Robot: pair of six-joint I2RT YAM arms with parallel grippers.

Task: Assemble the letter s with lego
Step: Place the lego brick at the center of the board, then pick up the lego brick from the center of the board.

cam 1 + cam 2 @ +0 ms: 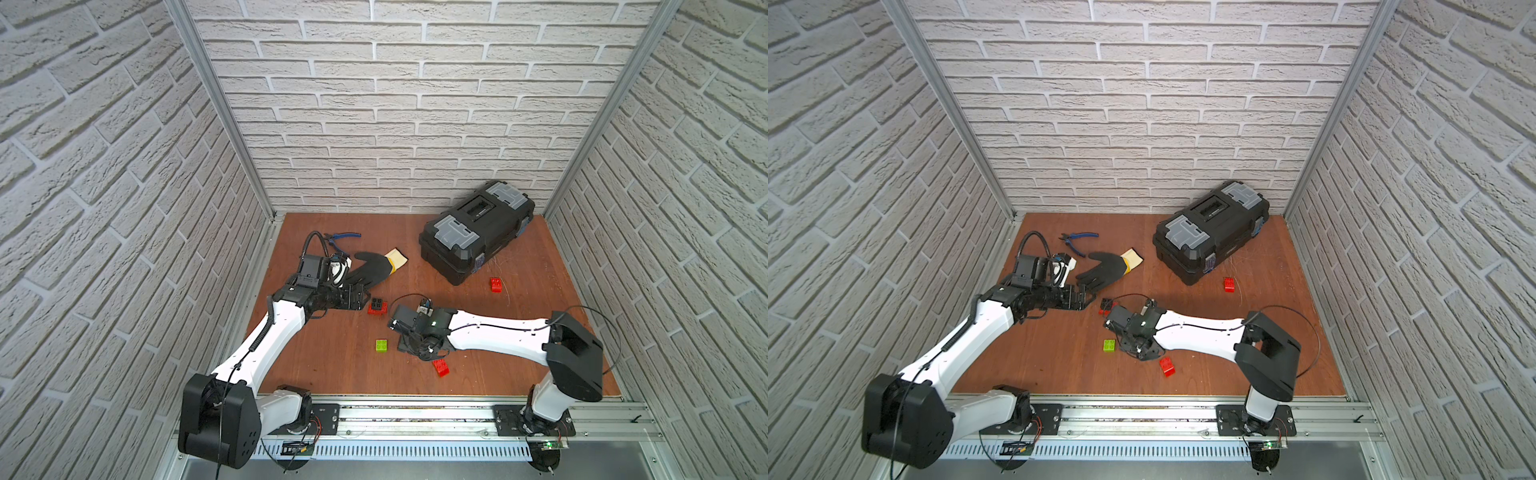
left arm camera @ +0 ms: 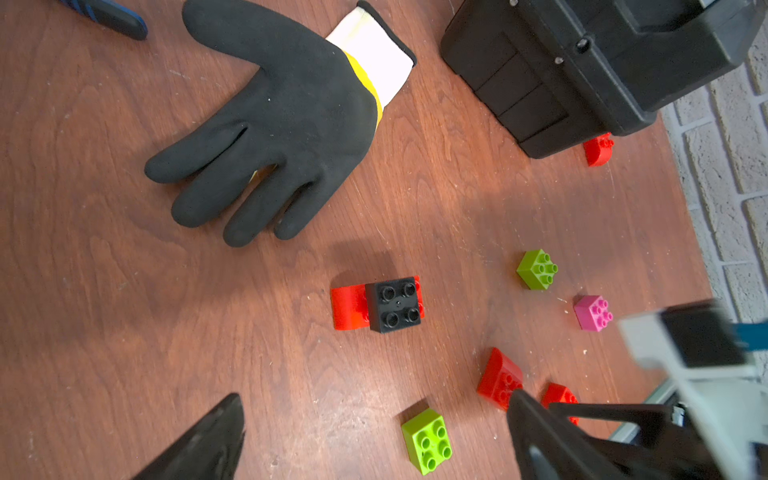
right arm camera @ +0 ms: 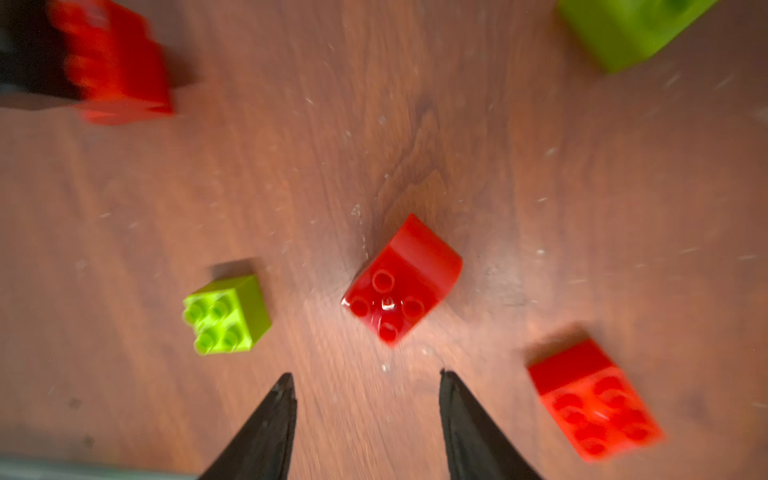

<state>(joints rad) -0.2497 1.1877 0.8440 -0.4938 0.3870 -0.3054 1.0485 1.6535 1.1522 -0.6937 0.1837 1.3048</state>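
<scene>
Remotely, I am hovering the right gripper (image 3: 365, 376), jaws parted and gripping nothing, just short of a red sloped brick (image 3: 401, 282), while a lime green brick (image 3: 226, 313) and a second red brick (image 3: 594, 399) are lying apart on either side of it. Across the wooden floor (image 1: 332, 365), the lego (image 1: 440, 368) is sitting scattered below the centre of both top views, unjoined apart from a black-on-red pair (image 2: 392, 303) near the left gripper (image 2: 374, 432), which I am holding spread wide and empty. I am judging that a clean pick is calling for turning the wrist until the jaws square with the brick's flat sides, not its curved slope, then centring and lowering before closing.
</scene>
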